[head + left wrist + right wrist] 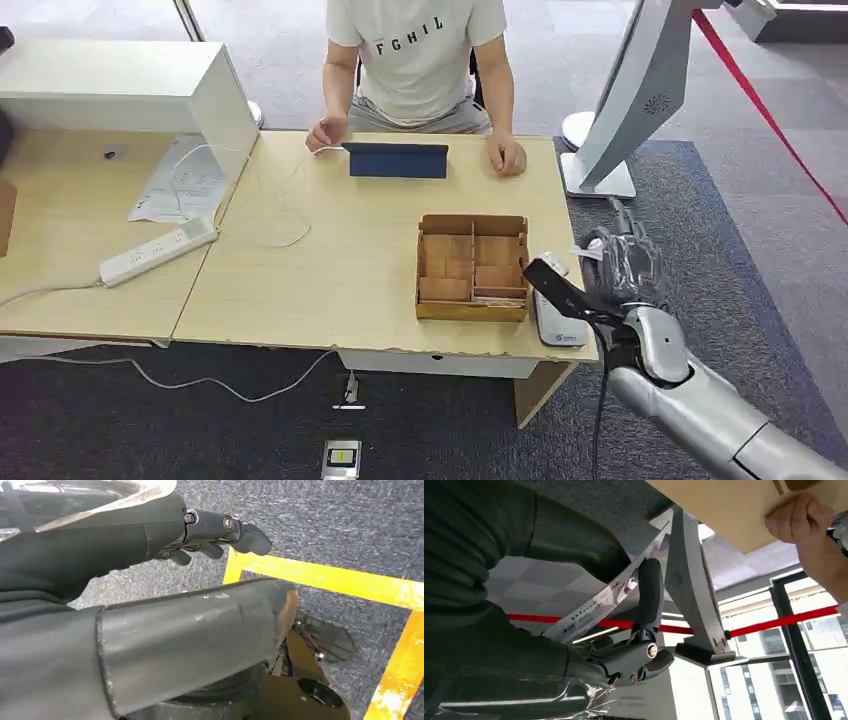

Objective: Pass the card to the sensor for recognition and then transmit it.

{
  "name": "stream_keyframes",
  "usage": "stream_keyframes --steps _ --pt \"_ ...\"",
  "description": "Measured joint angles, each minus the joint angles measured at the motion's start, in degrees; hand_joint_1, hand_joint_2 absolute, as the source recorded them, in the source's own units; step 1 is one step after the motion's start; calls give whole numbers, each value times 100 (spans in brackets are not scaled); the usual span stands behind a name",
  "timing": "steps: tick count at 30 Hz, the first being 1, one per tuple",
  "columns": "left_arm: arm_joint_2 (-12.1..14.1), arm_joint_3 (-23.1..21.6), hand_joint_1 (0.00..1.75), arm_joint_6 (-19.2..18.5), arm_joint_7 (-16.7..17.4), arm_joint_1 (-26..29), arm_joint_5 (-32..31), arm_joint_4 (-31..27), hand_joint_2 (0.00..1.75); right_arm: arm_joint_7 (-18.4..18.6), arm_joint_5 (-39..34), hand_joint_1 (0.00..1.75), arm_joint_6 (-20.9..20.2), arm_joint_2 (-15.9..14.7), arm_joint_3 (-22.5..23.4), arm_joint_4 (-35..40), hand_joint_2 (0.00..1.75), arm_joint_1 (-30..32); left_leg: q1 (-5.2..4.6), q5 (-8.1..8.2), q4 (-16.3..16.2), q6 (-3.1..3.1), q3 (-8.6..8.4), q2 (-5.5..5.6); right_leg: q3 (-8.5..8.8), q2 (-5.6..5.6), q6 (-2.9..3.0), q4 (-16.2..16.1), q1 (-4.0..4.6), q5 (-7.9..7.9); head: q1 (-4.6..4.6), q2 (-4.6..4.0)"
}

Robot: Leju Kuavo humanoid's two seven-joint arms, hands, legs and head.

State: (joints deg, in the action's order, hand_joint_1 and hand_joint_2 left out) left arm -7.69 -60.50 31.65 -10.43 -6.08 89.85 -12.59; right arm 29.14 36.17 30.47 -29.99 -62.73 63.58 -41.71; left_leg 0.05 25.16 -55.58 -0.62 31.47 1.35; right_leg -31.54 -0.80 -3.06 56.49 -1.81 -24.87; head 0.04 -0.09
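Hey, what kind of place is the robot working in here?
Probably an office or demo room: a person sits at a wooden desk on grey carpet, with a power strip and a red barrier tape nearby.

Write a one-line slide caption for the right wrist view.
Right hand pinches the card, a person's hand resting on the wooden table.

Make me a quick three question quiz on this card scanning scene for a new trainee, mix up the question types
1. True or false: the right hand holds a card.
2. Where does the wooden box sit? A) on the floor B) on the table C) in the person's lap
3. Fill in: beside the box, at the table's right edge, lies a white ___.

Key: 1 true; 2 B; 3 sensor
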Motion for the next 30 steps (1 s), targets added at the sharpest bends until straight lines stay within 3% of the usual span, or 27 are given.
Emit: stream_keyframes --steps 30 --pt "15 0 0 -383 -72 2 -4 -2 0 -232 35 175 -236 92 9 -68 175 512 1 0 1 0 2 2 1 0 0 1 1 0 2 0"
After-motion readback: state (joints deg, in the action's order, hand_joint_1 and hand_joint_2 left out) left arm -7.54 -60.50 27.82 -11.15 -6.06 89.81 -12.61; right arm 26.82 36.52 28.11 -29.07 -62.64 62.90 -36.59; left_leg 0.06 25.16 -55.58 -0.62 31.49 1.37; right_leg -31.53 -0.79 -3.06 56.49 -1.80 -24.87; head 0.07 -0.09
